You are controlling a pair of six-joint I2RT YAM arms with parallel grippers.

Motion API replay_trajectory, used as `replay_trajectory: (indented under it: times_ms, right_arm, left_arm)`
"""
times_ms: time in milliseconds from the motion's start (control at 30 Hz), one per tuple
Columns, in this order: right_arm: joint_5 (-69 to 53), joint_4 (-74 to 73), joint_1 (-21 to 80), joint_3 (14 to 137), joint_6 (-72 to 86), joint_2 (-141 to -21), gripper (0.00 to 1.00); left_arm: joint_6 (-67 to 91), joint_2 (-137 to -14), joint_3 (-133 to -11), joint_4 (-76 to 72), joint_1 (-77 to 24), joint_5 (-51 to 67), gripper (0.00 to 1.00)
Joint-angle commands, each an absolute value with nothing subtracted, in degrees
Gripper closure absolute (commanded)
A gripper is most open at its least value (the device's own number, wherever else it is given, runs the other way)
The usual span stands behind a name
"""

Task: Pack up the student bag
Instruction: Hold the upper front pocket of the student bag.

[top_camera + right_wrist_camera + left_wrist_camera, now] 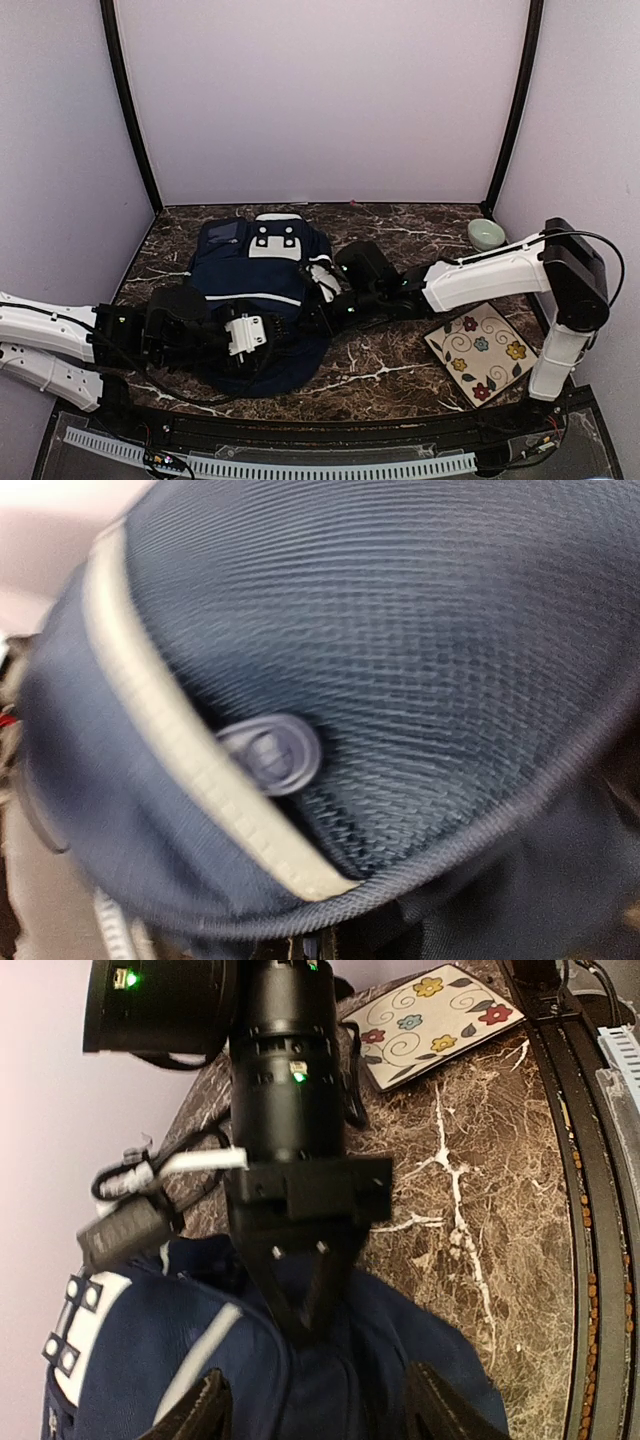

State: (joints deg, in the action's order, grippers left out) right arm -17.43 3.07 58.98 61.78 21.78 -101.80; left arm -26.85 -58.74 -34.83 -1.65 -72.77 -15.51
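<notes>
The student bag (pixel 262 290) lies flat on the marble table, navy with white stripes and a pale grey buckle patch (pixel 275 238) at its far end. My left gripper (pixel 248 340) hovers over the bag's near half. In the left wrist view its gripper (pixel 318 1385) is open, its fingers (pixel 195 1412) spread wide above the blue fabric (pixel 380 1380). My right gripper (pixel 322 283) reaches in from the right; its black tips (pixel 303 1322) meet on a fold of the bag. The right wrist view is filled by bag mesh (pixel 400 650), a white stripe (pixel 180 740) and a round grey snap (pixel 275 752).
A square tile with a flower pattern (pixel 482 350) (pixel 435 1015) lies at the right front of the table. A small pale green bowl (pixel 486 235) stands at the back right. Purple walls close in three sides. A black cable rail (pixel 605 1210) runs along the near edge.
</notes>
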Motion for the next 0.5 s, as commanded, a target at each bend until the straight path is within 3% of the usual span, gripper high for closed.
replay_trajectory:
  times_ms: [0, 100, 267, 467]
  right_arm:
    - [-29.83, 17.69, 66.04, 64.1, 31.8, -106.1, 1.0]
    - [-29.54, 18.86, 66.18, 62.99, 33.83, -105.3, 1.0]
    - [-24.55, 10.1, 65.55, 62.59, 30.24, -103.18, 1.0]
    - [-22.55, 5.17, 65.21, 64.29, 28.06, -102.79, 1.0]
  left_arm:
    - [-29.22, -51.8, -31.83, -2.27, -73.12, -13.55, 0.44]
    - [-27.7, -47.31, -30.03, 1.73, -73.13, -14.39, 0.51]
    - [-26.14, -45.8, -32.68, 12.72, -73.17, -17.4, 0.52]
    - [-32.04, -52.06, -34.31, 18.12, -73.14, -19.24, 0.41]
